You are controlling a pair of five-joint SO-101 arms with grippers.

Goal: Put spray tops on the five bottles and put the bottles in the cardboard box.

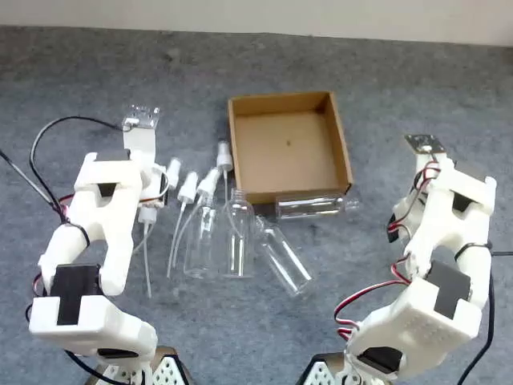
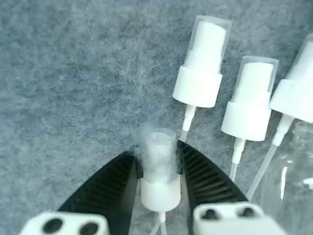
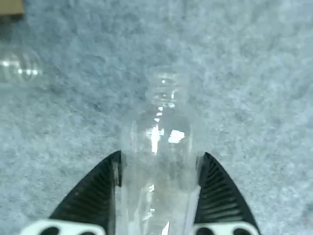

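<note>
Left gripper (image 2: 157,152) clamps white plastic spray top (image 2: 160,178), seemingly for fitting | right gripper (image 3: 160,159) grips clear plastic bottle (image 3: 164,122), neck exposed to receive it | open brown cardboard box (image 1: 343,152) sits upper centre, high view.

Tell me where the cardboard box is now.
In the high view the cardboard box sits open, far and central on the table. A clear bottle lies along its near wall, spray tops to its left.

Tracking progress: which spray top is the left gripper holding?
The spray top clamped between the left gripper's black fingers; the other tops lie loose beside it.
</note>
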